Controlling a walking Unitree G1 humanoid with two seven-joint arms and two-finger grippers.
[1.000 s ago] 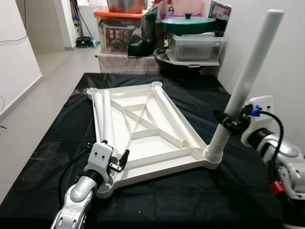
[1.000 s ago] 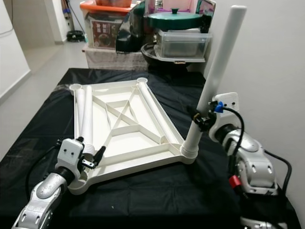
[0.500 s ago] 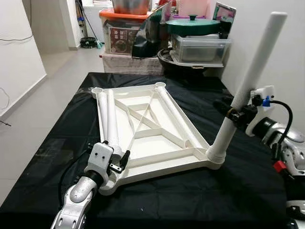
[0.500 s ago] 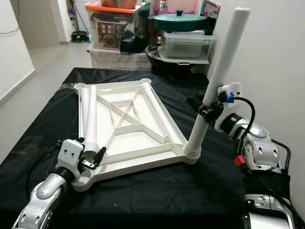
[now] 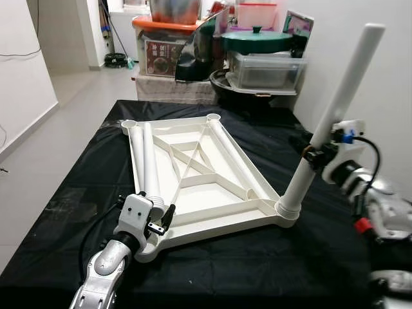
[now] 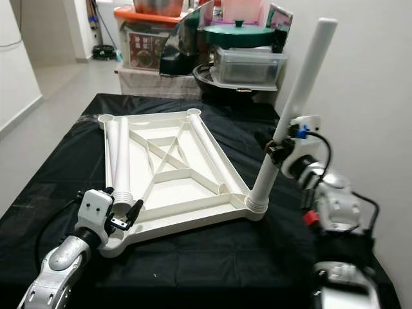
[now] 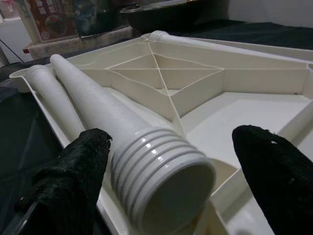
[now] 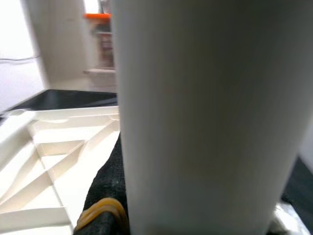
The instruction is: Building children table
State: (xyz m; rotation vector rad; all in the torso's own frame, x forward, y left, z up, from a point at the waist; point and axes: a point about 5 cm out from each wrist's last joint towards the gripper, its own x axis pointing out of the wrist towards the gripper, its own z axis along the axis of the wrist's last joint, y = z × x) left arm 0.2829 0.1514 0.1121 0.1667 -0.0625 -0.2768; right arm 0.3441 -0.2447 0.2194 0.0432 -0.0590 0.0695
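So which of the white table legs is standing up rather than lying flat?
The leg at the tabletop's near right corner, gripped by the right tool. It rises tilted from its socket; the others lie flat inside the upturned tabletop.

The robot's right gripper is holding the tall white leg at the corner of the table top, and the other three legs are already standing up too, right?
Not quite. The right gripper does hold the tall leg at the table top's corner, but the left eye view shows the other legs lying flat inside it.
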